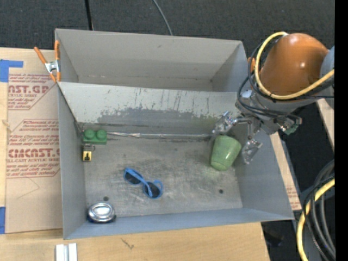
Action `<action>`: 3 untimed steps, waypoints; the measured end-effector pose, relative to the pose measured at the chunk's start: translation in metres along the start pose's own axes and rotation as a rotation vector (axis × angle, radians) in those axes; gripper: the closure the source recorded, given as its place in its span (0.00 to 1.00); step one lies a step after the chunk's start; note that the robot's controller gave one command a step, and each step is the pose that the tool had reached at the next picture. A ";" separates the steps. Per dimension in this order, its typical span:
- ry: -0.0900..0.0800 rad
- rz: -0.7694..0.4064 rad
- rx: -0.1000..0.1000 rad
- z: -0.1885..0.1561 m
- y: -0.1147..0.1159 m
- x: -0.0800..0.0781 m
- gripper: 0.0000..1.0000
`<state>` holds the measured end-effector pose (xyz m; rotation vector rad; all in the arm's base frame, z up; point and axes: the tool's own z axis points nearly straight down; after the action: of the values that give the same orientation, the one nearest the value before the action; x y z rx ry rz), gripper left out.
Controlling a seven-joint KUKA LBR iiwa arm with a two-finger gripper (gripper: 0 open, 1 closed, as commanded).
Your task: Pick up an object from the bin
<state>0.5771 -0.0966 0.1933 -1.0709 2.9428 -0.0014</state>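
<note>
My gripper (236, 138) hangs at the bin's right side, close to the back wall, with its two metal fingers (223, 125) spread wide apart and open. A pale green cup (224, 153) lies tilted on the bin floor just below and left of the fingers, its upper end reaching into the gap between them. I cannot tell whether either finger touches the cup. Nothing is clamped between the fingers.
A green toy brick (94, 136) and a small yellow and black piece (87, 155) sit at the left wall. Blue sunglasses (144, 183) lie front of centre, and a round silver tin (101, 213) rests in the front left corner.
</note>
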 end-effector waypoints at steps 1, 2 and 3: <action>-0.001 0.170 -0.002 0.123 -0.012 0.016 0.00; -0.005 -0.048 -0.027 0.119 -0.032 0.026 0.00; -0.009 -0.378 -0.037 0.102 -0.036 0.021 0.00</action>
<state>0.5849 -0.1370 0.0912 -1.6078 2.6926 0.0544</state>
